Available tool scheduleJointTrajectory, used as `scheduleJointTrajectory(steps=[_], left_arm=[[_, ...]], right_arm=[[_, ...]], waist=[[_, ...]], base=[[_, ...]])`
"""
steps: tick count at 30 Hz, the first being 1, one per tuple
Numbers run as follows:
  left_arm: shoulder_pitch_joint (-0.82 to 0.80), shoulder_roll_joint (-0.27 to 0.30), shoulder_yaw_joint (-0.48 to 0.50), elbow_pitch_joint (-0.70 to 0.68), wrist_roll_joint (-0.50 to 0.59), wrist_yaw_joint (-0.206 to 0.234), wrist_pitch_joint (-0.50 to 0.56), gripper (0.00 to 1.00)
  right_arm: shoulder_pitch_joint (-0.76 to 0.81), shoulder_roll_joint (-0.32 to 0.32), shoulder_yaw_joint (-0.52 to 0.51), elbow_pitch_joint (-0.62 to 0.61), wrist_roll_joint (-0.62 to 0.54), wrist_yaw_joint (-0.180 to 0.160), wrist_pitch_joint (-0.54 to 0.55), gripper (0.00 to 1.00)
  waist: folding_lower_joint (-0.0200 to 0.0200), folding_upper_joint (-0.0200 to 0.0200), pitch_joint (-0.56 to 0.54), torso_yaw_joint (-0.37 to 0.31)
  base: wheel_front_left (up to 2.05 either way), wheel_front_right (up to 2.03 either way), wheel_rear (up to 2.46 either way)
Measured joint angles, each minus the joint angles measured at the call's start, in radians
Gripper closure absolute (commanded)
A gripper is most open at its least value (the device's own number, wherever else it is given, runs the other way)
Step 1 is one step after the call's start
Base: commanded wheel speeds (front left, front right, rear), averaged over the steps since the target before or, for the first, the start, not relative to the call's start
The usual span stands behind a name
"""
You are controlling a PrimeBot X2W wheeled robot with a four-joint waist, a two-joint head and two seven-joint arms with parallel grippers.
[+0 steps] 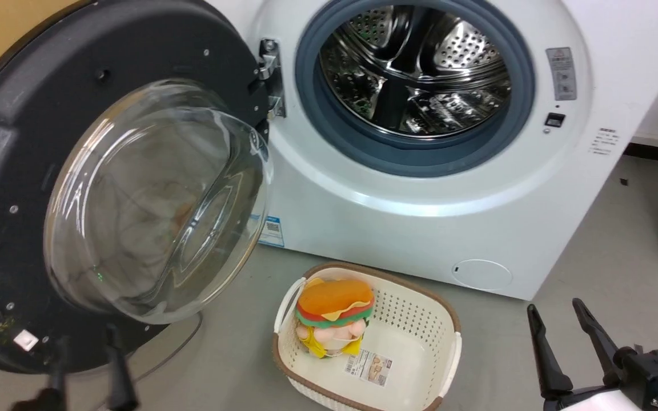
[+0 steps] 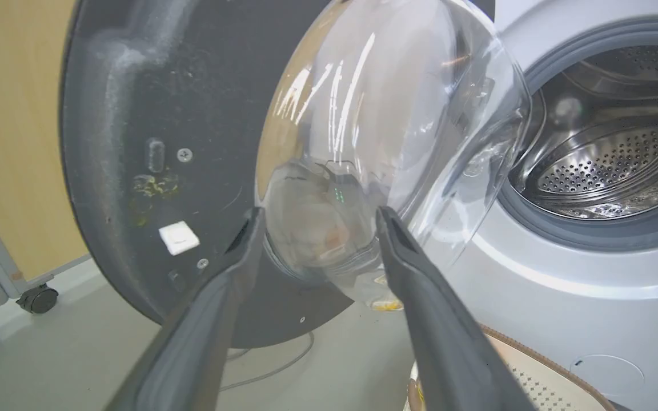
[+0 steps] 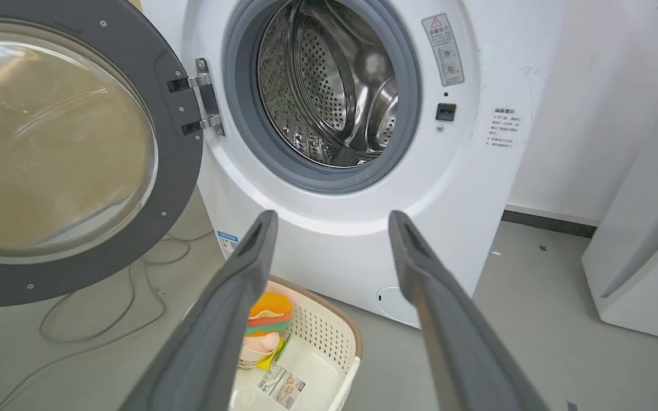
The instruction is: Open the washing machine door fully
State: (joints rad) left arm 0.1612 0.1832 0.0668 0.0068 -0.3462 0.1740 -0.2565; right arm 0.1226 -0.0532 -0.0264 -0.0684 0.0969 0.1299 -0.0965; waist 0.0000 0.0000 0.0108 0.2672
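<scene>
You face a white washing machine (image 1: 409,228) with a blue-grey gasket (image 1: 420,162) and a hole-dotted silver drum (image 1: 466,48). The washing machine door (image 1: 15,142) shows you matte dark grey around clear glass. The cream basket (image 1: 414,314), brown-rimmed and perforated, carries an orange, red, green and yellow toy (image 1: 334,311).

Looks like a laundry corner mocked up in a lab or test room rather than a home. Front-load washer (image 1: 397,228) on bare grey floor (image 1: 603,251), second white appliance (image 3: 649,257) near it, plain white wall (image 3: 569,114) with dark skirting (image 3: 546,221). Tan partition (image 2: 15,142) on casters (image 2: 37,298), loose cable (image 3: 100,319) on the floor, basket (image 1: 414,311) holding a plush burger toy (image 1: 334,311).
</scene>
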Motion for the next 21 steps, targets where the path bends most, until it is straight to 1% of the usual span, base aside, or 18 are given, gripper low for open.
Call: scheduleJointTrajectory(steps=[5, 9, 11, 16, 21], left_arm=[[0.045, -0.044, -0.083, -0.075, 0.065, -0.005, 0.000, 0.00], [0.045, -0.059, -0.158, -0.081, 0.081, -0.036, 0.001, 0.00], [0.035, -0.070, -0.191, -0.079, 0.090, -0.043, 0.002, 0.00], [-0.063, -0.077, -0.252, -0.035, 0.108, -0.072, 0.043, 0.00], [-0.146, -0.072, -0.264, 0.026, 0.114, -0.082, 0.085, 0.00]], right_arm=[[0.001, 0.000, -0.006, 0.007, 0.000, 0.000, -0.011, 0.00], [0.001, 0.000, -0.006, 0.009, 0.000, 0.000, -0.012, 0.00], [0.001, 0.000, -0.008, 0.008, 0.000, 0.000, -0.012, 0.00], [-0.001, 0.000, -0.011, 0.002, -0.007, 0.000, -0.010, 0.00], [-0.001, 0.000, -0.001, 0.001, -0.009, 0.000, 0.003, 0.00]], waist=[[0.0000, 0.0000, -0.010, -0.020], [-0.0001, 0.0000, -0.013, -0.042], [0.0000, 0.0000, -0.013, -0.055], [-0.0001, 0.0000, -0.012, -0.095], [0.0000, 0.0000, -0.012, -0.150]], base=[[0.00, 0.00, 0.00], [0.00, 0.00, 0.00], [0.00, 0.00, 0.00], [0.00, 0.00, 0.00], [0.00, 0.00, 0.00]])
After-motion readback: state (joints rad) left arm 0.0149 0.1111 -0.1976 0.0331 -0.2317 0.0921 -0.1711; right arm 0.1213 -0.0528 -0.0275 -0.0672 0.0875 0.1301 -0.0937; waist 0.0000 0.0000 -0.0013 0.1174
